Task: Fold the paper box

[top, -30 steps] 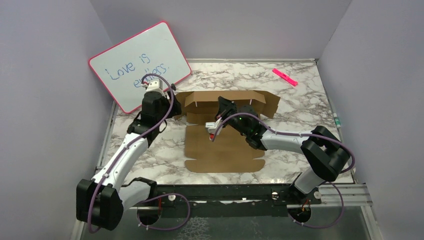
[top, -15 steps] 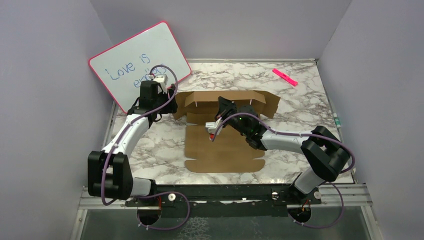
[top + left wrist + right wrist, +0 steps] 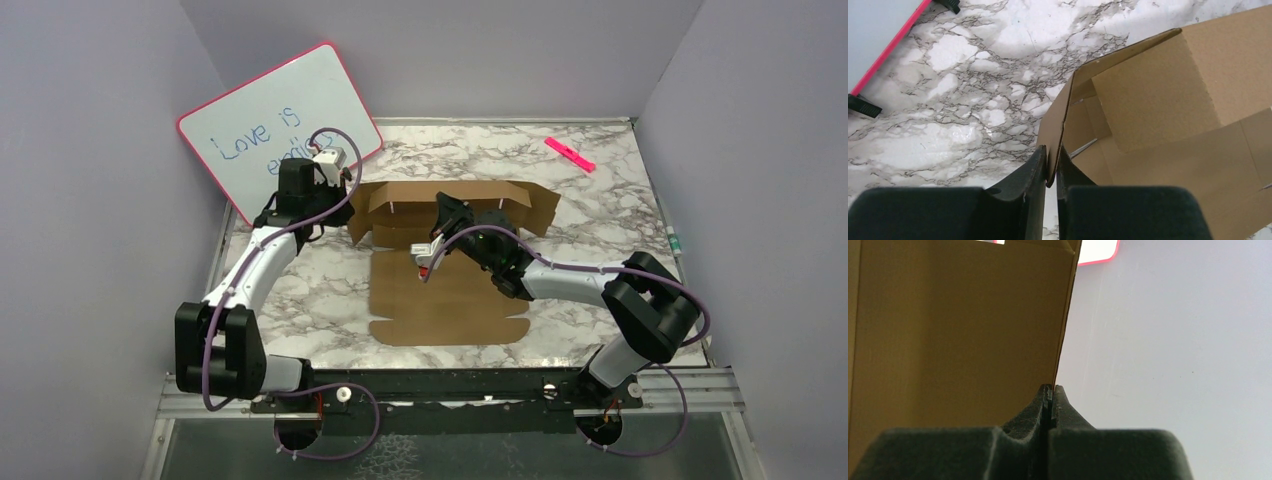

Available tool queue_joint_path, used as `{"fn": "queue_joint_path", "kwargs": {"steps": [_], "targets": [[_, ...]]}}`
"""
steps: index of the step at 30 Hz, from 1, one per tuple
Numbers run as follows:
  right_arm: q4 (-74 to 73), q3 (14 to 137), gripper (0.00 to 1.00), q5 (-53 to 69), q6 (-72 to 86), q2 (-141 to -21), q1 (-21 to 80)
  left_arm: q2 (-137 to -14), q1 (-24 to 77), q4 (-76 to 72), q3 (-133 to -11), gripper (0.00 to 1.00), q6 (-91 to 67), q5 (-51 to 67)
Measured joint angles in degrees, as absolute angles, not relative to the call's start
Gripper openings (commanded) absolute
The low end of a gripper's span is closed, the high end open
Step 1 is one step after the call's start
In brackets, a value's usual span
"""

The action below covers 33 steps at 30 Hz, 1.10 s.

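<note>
The brown cardboard paper box (image 3: 445, 295) has rear walls raised, front flat. Left fingers (image 3: 1030, 175) pinch its side flap (image 3: 1058, 120); right fingers (image 3: 1035, 412) clamp a wall (image 3: 958, 330).

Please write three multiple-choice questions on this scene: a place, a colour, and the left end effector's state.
1. Where does the pink marker lie?
A. far right of the table
B. near left of the table
C. middle of the table
2. What colour is the frame of the whiteboard?
A. green
B. pink
C. black
3. The left end effector is:
A. wide open
B. shut on a flap of the paper box
C. shut on the marker
Answers: 1 A, it lies near the far right corner; 2 B, the rim is pink; 3 B, it pinches the flap's edge.
</note>
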<state>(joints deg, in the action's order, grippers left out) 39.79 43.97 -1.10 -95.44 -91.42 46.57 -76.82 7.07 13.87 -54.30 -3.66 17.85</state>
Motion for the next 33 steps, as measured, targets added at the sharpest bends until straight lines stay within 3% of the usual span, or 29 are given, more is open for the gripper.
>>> {"fn": "queue_joint_path", "kwargs": {"steps": [7,33], "targets": [[40.71,44.01,0.01,-1.10,-95.44,-91.42,46.57,-72.62,7.40,13.93,-51.94,0.04,-5.13,18.98],[47.29,44.82,0.01,-5.08,-96.53,-94.11,46.50,-67.59,18.94,12.93,-46.61,0.05,-25.65,12.29]]}}
